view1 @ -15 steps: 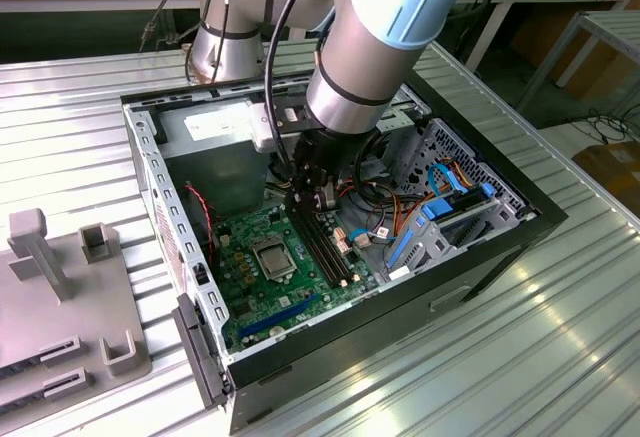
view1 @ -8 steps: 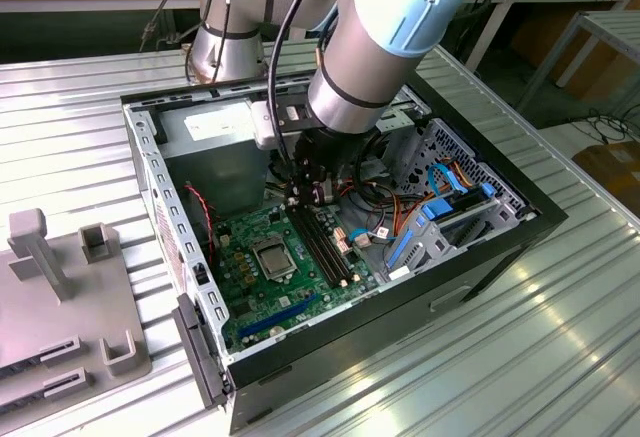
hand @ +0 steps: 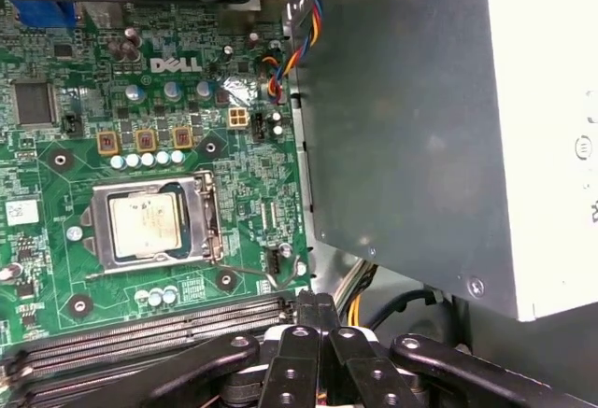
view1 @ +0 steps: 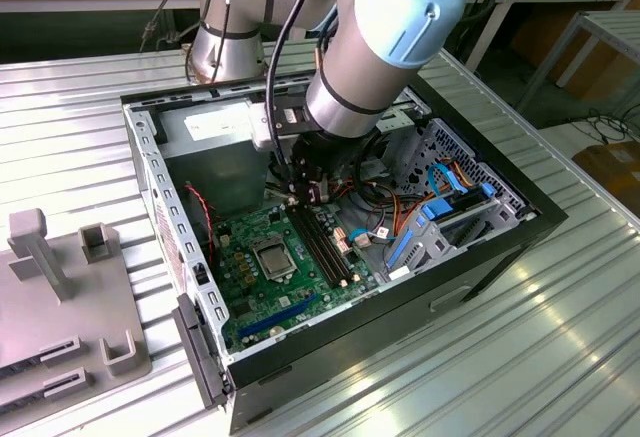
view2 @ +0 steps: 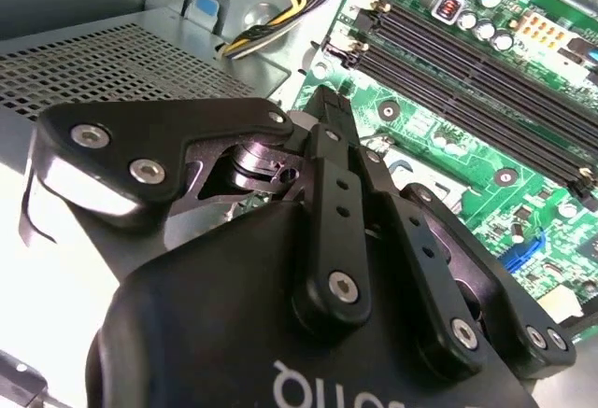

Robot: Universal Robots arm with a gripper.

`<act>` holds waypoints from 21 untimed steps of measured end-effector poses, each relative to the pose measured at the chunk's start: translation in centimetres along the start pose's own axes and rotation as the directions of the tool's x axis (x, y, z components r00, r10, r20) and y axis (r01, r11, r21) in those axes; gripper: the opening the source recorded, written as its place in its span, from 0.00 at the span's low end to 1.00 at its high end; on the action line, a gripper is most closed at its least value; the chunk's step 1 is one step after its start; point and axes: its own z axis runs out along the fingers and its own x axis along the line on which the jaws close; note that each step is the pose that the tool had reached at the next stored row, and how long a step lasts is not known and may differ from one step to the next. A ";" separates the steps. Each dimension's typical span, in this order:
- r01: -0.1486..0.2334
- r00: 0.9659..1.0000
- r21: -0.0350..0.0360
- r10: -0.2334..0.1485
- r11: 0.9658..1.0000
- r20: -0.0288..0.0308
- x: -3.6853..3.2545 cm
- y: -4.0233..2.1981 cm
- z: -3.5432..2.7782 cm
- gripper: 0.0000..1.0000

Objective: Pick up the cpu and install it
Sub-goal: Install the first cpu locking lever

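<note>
The cpu [hand: 145, 221] shows its silvery-grey face inside the metal-framed socket [hand: 207, 217] on the green motherboard [hand: 252, 175]. In the exterior view the cpu [view1: 273, 256] lies in the middle of the board, inside the open computer case [view1: 400, 327]. My gripper [view1: 297, 195] hangs above the far end of the memory slots [view1: 325, 247], a short way from the cpu and not touching it. In both wrist views the black fingers are pressed together with nothing between them, at gripper [hand: 316, 303] and gripper [view2: 325, 109].
A grey power supply [hand: 402, 128] stands close beside the gripper, with coloured cable bundles [hand: 290, 44] along its edge. A drive cage with blue clips [view1: 440, 217] fills the case on the exterior view's right. A grey fixture [view1: 60, 297] sits on the metal table at that view's left.
</note>
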 end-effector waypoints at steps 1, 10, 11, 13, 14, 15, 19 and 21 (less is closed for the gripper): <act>0.000 1.000 0.000 0.000 1.000 0.001 0.02 0.12 0.10 0.11; 0.000 1.000 -0.001 0.000 1.000 0.005 0.16 0.43 0.70 0.11; 0.000 1.000 -0.001 0.000 1.000 0.005 0.16 0.43 0.71 0.11; -0.001 1.000 0.000 0.001 1.000 -0.005 0.16 0.44 0.71 0.11; -0.001 1.000 0.000 0.001 1.000 -0.012 0.16 0.44 0.71 0.11; -0.001 1.000 0.000 0.001 1.000 -0.018 0.16 0.43 0.71 0.11; -0.003 0.999 0.000 0.003 1.000 -0.044 0.16 0.43 0.71 0.11; -0.004 0.998 0.001 0.004 1.000 -0.057 0.16 0.43 0.71 0.11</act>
